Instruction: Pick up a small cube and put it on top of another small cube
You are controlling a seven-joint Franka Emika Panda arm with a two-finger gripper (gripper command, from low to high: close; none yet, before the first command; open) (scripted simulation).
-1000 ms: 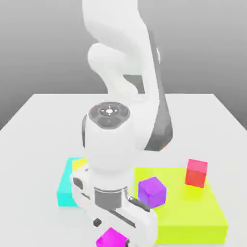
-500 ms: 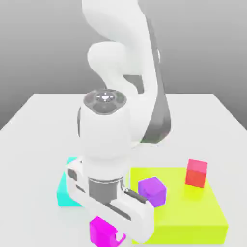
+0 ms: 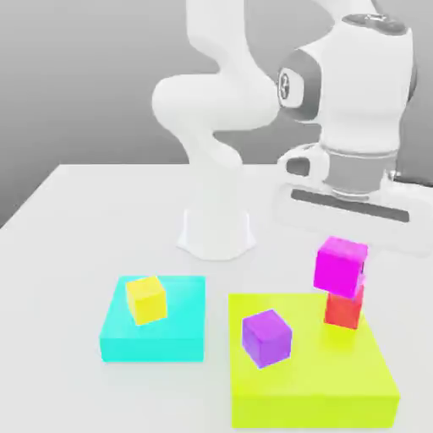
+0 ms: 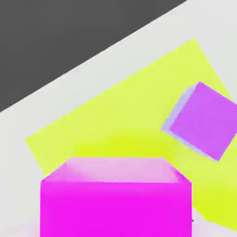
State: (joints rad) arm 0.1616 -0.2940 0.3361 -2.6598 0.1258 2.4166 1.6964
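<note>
1. Gripper (image 3: 342, 254) shut on pink cube (image 3: 341, 266), hovering just above red cube (image 3: 343, 309) on yellow-green slab (image 3: 313, 385), exterior view's right.
2. Likely light, rigid, matte; best held by opposite flat faces, mid-height.

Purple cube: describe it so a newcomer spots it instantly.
Find the big yellow-green slab at the exterior view's right. The purple cube sits on it near its left edge, alone. It is darker and more violet than the bright pink cube above the red cube.
</note>
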